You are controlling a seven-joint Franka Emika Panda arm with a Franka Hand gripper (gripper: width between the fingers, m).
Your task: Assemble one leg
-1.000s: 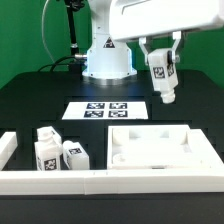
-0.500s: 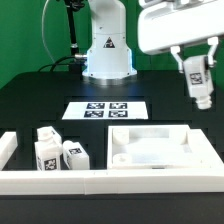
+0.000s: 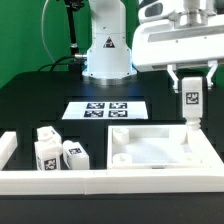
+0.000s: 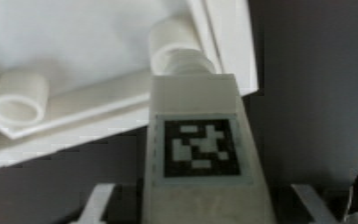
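Observation:
My gripper (image 3: 190, 88) is shut on one leg (image 3: 190, 102), a white square post with a black-and-white tag, and holds it upright with the narrow stub down. The stub hangs just over the far right corner of the large flat white slab (image 3: 150, 150). In the wrist view the leg (image 4: 202, 135) runs out from between my fingers (image 4: 105, 200), and its stub (image 4: 185, 55) points at the slab's edge (image 4: 87, 95). I cannot tell whether the stub touches the slab. Three more legs (image 3: 45, 152) (image 3: 73, 153) are at the exterior view's left.
The marker board (image 3: 105, 110) lies on the black table behind the slab. A white wall (image 3: 100, 182) runs along the front, with a white block (image 3: 6, 148) at its left end. The robot base (image 3: 107, 55) stands at the back.
My gripper has carried the leg to the exterior view's right and lower. The leg now hangs upright over the slab's far right corner.

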